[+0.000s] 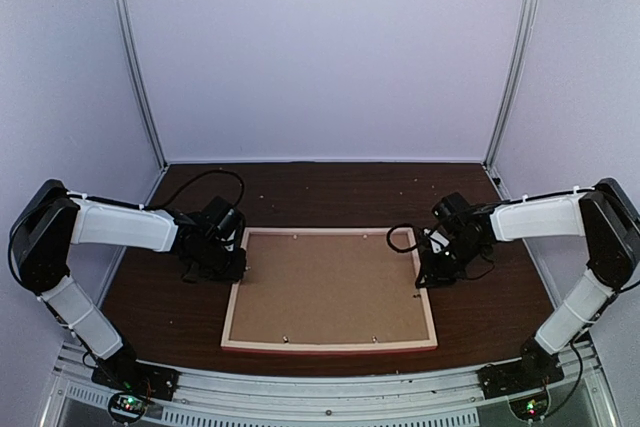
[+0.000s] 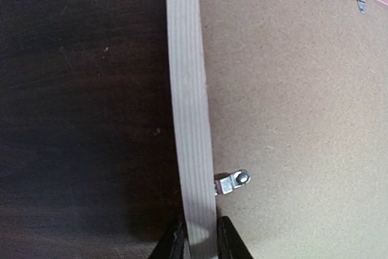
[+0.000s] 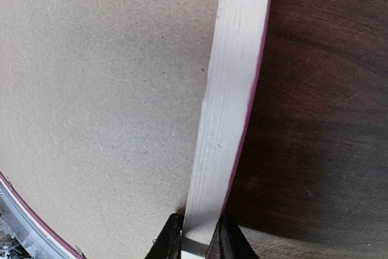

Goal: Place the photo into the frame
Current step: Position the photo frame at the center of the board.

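L fingers point(image 2: 171, 247) + R fingers point(image 3: 167, 244) clamp frame point(image 2: 189, 89) sides | wrists down

The frame point(image 1: 330, 345) lies flat in the middle of the tabletop point(image 1: 330, 187). Its brown backing board point(image 1: 330, 287) is a level surface to pass over, with only small metal tabs point(image 2: 233, 181) poking in from the rails. The left pincer point(image 2: 199, 242) pinches the left rail and the right pincer point(image 3: 199, 241) the right rail, so the arms block both sides. Behind the frame, dark tabletop runs open to the back wall point(image 1: 320, 47). In front there is only a narrow strip.
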Available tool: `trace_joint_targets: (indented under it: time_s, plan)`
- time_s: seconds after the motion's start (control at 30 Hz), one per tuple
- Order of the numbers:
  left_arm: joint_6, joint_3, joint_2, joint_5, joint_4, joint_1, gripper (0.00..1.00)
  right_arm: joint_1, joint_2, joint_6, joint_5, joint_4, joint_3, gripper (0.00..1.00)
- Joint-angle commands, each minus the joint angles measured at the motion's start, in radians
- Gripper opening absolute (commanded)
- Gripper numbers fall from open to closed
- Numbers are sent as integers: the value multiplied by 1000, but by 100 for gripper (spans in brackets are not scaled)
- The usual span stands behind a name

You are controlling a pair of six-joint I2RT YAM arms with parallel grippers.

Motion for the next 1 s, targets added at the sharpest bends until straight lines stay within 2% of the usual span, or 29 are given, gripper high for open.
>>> trace_joint_targets:
  time_s: [0.0, 0.1, 0.3, 0.43, 0.53, 0.77, 0.97]
  plan:
    - [31, 25, -13, -28, -19, -2, 25, -21, 59, -3, 58, 24, 14, 17]
    - [45, 36, -20, -44, -32, -3, 37, -36, 71, -2, 70, 26, 29, 12]
    - [96, 72, -69, -87, -79, -3, 67, -61, 111, 3, 82, 51, 71, 9]
    - [170, 86, -104, -31, -56, -9, 81, -77, 160, 4, 74, 73, 115, 8]
    - [240, 105, -108, 10, -38, -49, 84, -89, 198, 5, 64, 83, 158, 7]
    - [406, 126, -99, 71, 74, -237, 86, -102, 267, 2, 38, 84, 250, 6]
    - [552, 197, 5, 128, 100, -372, 85, -105, 266, -5, 28, 75, 269, 10]
